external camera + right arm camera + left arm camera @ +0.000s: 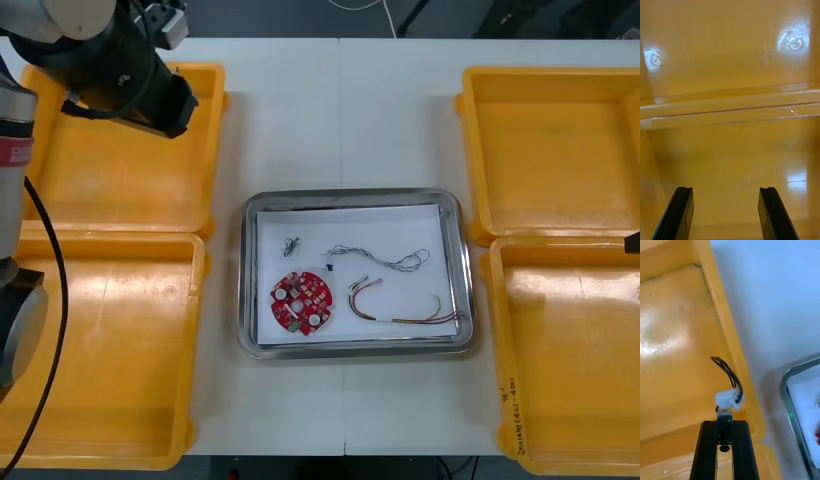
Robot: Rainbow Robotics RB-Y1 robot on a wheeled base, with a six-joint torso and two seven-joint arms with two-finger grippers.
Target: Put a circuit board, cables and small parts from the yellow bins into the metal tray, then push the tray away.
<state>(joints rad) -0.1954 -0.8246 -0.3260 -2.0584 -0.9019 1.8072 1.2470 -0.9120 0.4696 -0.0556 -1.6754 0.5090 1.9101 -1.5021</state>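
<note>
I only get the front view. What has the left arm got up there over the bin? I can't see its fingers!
Observer: The left gripper is shut on a small metal part with a white plug and black wires at its end.
Operator: Is it over the tray yet?
Observer: No. The part hangs above the far left bin, near the wall on the tray's side.
Operator: And the right one?
Observer: The right gripper is open with nothing between its fingers, above the right bins, where their walls meet.
</note>
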